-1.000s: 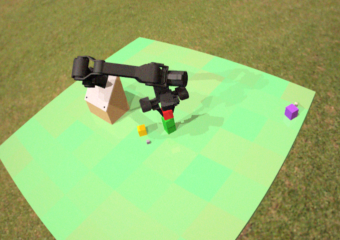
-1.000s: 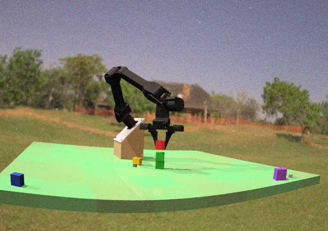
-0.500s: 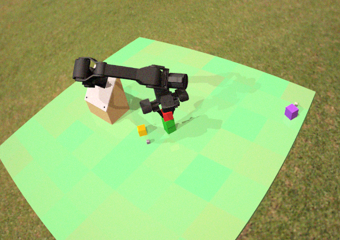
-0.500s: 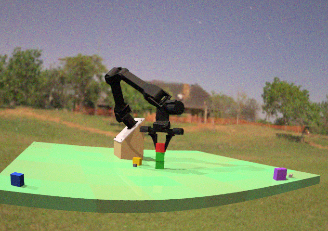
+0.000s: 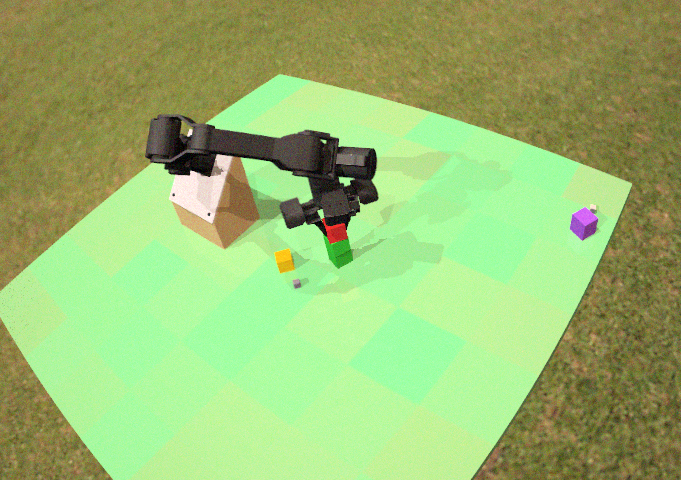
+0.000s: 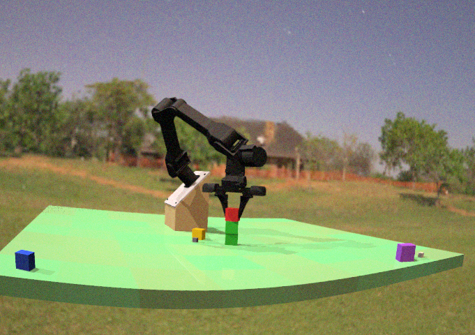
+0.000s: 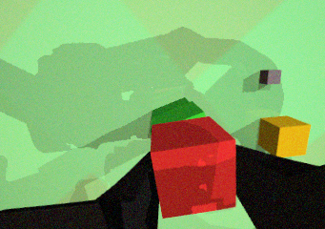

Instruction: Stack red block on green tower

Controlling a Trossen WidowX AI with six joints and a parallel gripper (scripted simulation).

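My gripper (image 5: 336,230) (image 6: 231,213) (image 7: 186,152) is shut on the red block (image 5: 336,232) (image 6: 231,214) (image 7: 192,164). The block sits right on top of the green tower (image 5: 339,252) (image 6: 231,232) (image 7: 175,112), two green cubes high, which stands upright near the middle of the mat. In the wrist view only a sliver of the tower's top shows behind the red block. I cannot tell whether the block's weight rests on the tower.
A yellow cube (image 5: 283,260) (image 6: 198,233) (image 7: 284,135) and a tiny grey cube (image 5: 296,283) (image 6: 194,239) (image 7: 270,76) lie just left of the tower. A purple cube (image 5: 583,223) (image 6: 404,252) sits near the mat's right edge, a blue cube (image 6: 24,259) at the far left. The arm's tan base (image 5: 216,206) (image 6: 186,207) stands behind.
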